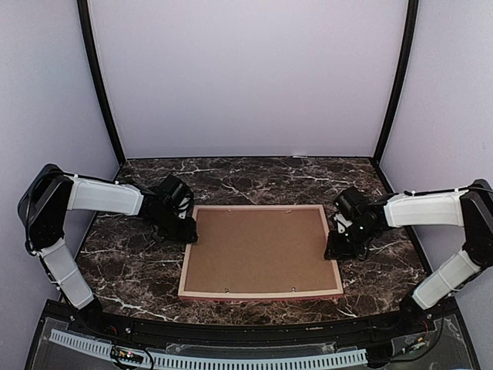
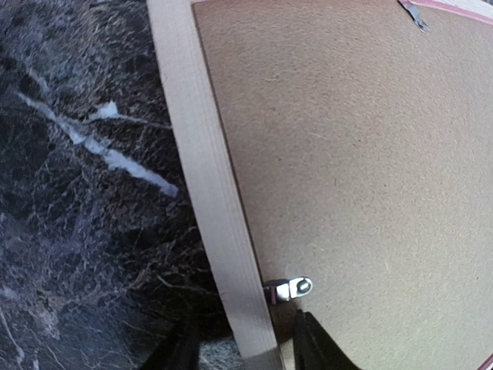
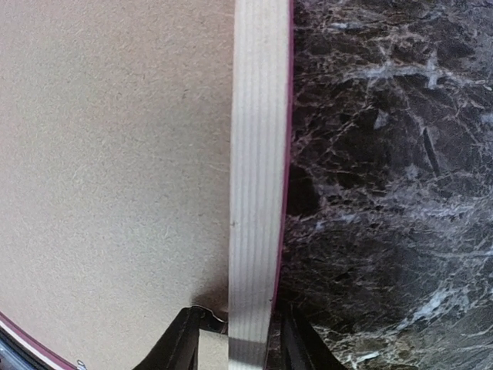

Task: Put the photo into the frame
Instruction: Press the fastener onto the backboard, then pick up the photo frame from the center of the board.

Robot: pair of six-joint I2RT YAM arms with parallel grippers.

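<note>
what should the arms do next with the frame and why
Probably close both grippers on the side rails of the frame to lift it. It lies back side up with the backing board in it. The left gripper and right gripper each straddle a rail, the left clearly not gripping.

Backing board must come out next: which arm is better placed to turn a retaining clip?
Either. The left gripper straddles the frame rail right beside a metal clip; the right gripper has one nearby too.

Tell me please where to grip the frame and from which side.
Grip a side rail of the frame, from above at its outer edge: it lies flat, reverse up, the backing board fills the middle, and the rails are narrow enough to straddle.
</note>
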